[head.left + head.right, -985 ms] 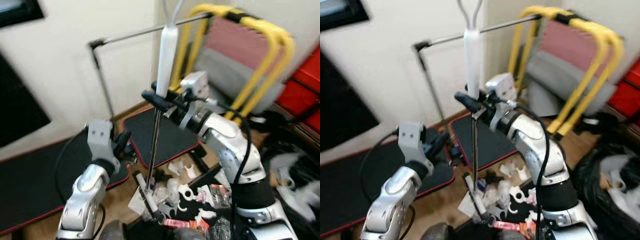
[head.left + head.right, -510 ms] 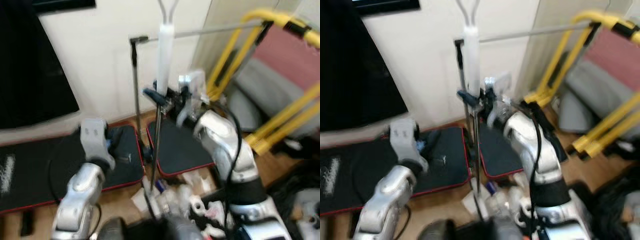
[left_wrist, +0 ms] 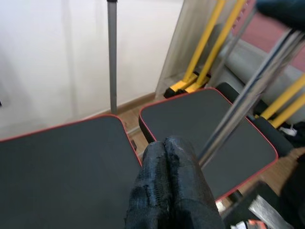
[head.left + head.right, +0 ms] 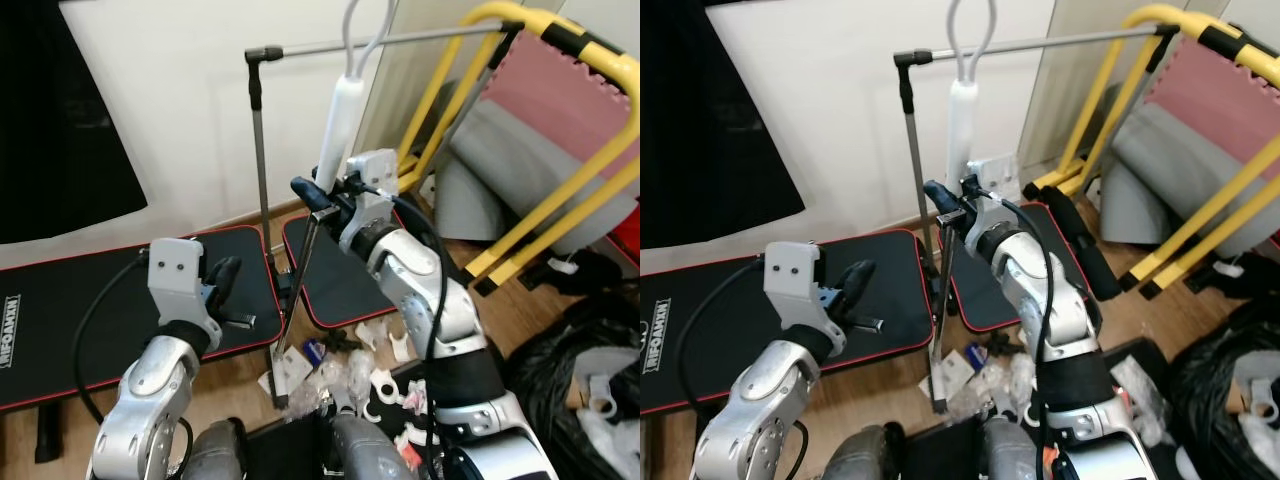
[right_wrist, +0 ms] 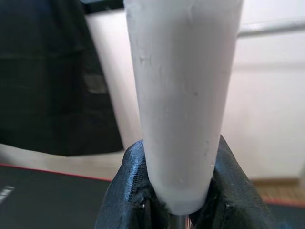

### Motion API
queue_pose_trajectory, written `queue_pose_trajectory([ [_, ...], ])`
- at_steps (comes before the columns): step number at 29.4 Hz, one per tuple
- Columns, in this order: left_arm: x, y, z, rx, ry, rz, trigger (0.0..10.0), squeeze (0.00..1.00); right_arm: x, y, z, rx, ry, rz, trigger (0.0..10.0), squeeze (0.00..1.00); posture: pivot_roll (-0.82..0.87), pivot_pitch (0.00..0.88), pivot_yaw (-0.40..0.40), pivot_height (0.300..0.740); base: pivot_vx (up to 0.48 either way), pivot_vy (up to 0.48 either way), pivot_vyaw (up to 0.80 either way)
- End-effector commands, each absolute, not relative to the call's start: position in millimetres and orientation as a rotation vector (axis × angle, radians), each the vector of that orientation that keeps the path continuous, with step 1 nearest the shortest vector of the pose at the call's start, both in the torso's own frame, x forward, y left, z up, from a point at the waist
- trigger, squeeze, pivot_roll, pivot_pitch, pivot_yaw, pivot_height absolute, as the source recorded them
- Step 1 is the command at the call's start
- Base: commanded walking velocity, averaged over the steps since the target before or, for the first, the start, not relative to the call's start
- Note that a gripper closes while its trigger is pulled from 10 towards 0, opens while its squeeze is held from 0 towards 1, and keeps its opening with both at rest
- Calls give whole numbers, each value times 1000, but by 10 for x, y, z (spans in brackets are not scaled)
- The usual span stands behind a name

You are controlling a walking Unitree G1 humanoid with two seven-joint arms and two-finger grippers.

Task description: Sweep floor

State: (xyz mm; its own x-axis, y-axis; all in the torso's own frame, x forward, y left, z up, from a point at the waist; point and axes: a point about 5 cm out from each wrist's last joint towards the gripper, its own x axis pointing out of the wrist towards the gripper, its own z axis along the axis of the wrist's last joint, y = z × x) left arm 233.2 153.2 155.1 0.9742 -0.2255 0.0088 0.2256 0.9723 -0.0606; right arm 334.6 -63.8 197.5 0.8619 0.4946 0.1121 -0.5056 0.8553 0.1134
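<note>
While the right gripper (image 4: 318, 193) clamps the broom (image 4: 335, 125) at the lower end of its white grip, its two black fingers (image 5: 125, 191) press against either side of that grip, as the right wrist view shows close up. Below the grip the thin metal shaft (image 4: 298, 290) runs down at a slight tilt to the wooden floor (image 4: 540, 300), ending among scattered white litter (image 4: 350, 365) just in front of the robot. The left gripper (image 3: 167, 157) holds nothing; its fingers are pressed together, pointing over the black red-edged mats (image 4: 80, 300) with the shaft passing just beside them but apart. A grey metal rail (image 4: 262, 160) stands behind the broom near the wall, and a yellow frame (image 4: 560, 110) leans at the right beside a black bag (image 4: 590, 340).

Compared with a second ago, the whole scene has slid across the head views and the blur of half a second ago has cleared, so the camera has turned; the dark panel (image 4: 60, 110) on the wall now takes up far more of the left side. The right gripper's hold on the grip is unchanged, and the left arm stays raised beside the shaft.
</note>
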Motion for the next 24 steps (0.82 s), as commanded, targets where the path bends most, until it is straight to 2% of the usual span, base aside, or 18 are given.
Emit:
queue_pose_trajectory([
  [1,2272,1516,1543,-65,23,-241,10000,0,3420,-685,2051,153,-123,472,10000,0,-96,334,-163,740,0,0,0],
  [7,2157,1511,1618,-62,26,-241,10000,0,3542,-644,2073,156,-138,434,10000,0,-79,379,-176,740,0,0,0],
  [23,2023,1495,1689,-66,50,-236,10000,0,3756,-682,2136,237,-190,391,10000,0,-56,408,-189,740,0,0,0],
  [24,2021,1496,1692,-66,51,-236,10000,0,3765,-682,2111,226,-175,391,10000,157,-55,410,-189,740,0,0,0],
])
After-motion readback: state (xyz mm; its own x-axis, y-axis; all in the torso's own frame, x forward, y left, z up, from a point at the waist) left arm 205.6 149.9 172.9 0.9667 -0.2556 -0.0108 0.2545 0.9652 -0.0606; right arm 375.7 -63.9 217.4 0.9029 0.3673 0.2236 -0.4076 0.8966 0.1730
